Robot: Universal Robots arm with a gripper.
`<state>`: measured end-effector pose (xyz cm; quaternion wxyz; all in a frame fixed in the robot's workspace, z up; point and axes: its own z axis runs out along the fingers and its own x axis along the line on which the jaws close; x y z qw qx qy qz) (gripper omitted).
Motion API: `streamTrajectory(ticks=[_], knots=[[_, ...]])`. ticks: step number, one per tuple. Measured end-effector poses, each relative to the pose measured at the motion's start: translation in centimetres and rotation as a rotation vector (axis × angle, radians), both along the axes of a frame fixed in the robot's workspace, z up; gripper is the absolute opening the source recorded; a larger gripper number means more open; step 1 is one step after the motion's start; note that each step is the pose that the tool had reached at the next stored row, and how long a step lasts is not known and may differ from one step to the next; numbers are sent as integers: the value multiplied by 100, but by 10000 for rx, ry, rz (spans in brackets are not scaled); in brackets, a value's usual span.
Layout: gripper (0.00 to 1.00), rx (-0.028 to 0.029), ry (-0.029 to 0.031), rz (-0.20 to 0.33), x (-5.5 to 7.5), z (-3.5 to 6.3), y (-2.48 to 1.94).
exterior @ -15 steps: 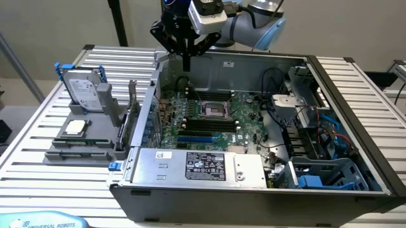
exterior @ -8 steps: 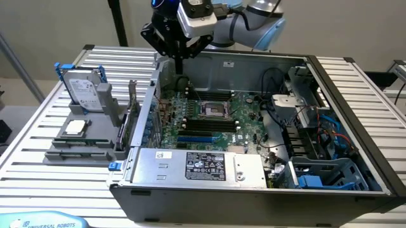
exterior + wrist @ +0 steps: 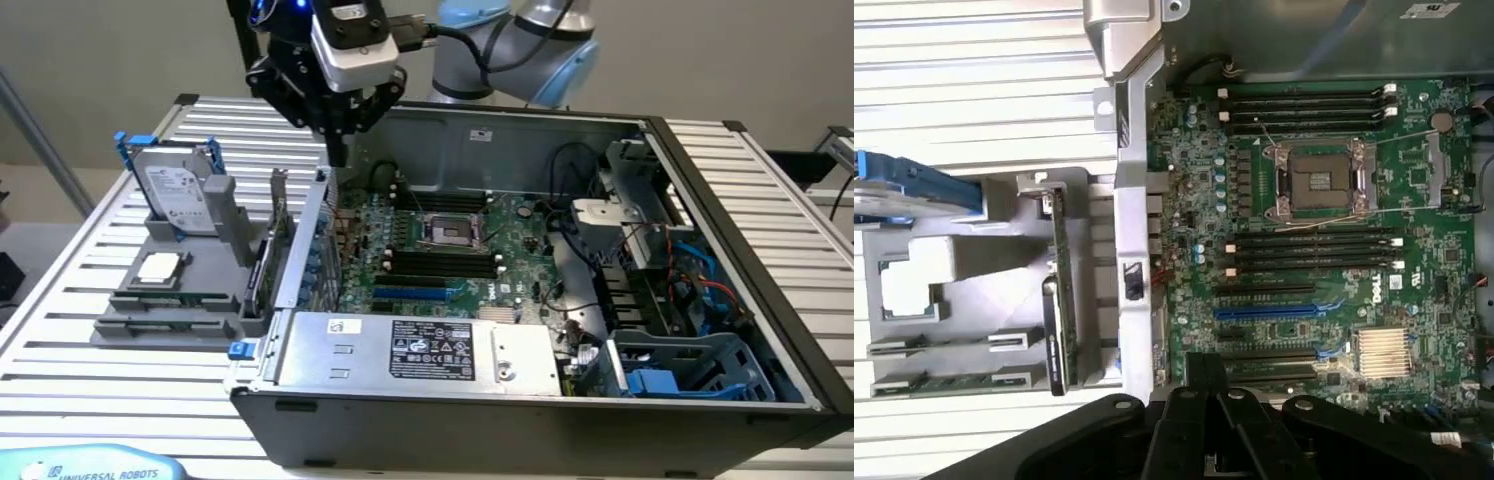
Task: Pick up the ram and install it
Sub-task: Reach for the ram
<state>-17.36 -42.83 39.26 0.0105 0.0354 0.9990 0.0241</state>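
Gripper hovers over the rear corner of the open computer case, fingers drawn close together, nothing between them. Ram sits on edge in the grey holder outside the case, well apart from the gripper.

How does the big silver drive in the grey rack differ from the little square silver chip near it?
The hard drive stands upright; the processor chip lies flat. The hard drive is much larger and oblong, the processor chip small and square. The hard drive has a blue-edged frame; the processor chip has none. Both are silver and rest in the grey holder outside the computer case.
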Motion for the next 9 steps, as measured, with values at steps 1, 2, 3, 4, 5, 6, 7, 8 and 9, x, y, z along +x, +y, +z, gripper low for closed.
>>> streamTrajectory(ticks=[1, 2, 3, 4, 5, 6, 7, 8, 9], knots=[[11, 0, 0, -1, -46, 0, -18], [11, -1, 1, 0, -94, 0, -36], [11, 0, 0, 1, -138, 0, -53], [11, 0, 0, 1, -185, 0, -70], [11, 0, -1, 0, -230, -1, -86], [11, -1, 0, 0, -275, -1, -102], [11, 0, 0, 0, -320, -1, -117], [11, 0, 0, 0, -365, -2, -132], [11, 0, 0, 1, -411, -2, -146]])
